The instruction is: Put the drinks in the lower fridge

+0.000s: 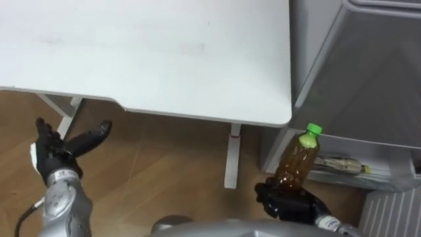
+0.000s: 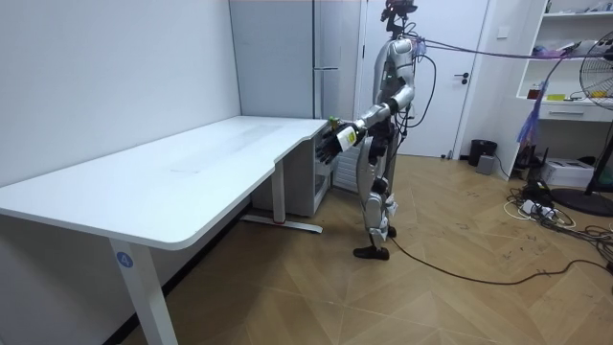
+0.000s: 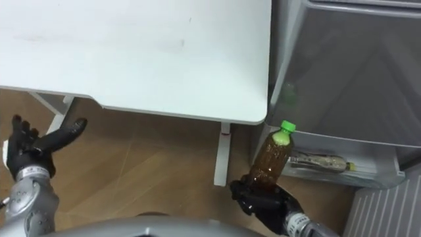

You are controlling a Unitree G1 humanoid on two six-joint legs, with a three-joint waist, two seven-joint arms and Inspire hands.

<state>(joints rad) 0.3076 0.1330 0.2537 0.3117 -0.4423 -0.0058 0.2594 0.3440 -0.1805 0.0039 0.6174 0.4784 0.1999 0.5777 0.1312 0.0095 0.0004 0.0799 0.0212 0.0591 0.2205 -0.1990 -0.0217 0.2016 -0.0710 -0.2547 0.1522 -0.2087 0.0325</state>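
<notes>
Broad white flat-topped desk (image 1: pixel 145 59) on white metal legs just beyond the left hand (image 1: pixel 51 155), brown wood-plank floor (image 1: pixel 164 178) below it. Plain white wall (image 2: pixel 115 77) past the desk, white door (image 2: pixel 450 57) well behind.

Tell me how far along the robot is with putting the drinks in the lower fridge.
Not done yet: one lying bottle is already in the open lower fridge. In hand: the right hand grips an upright green-capped bottle before it. Left: setting that one inside. The left hand hangs open.
</notes>
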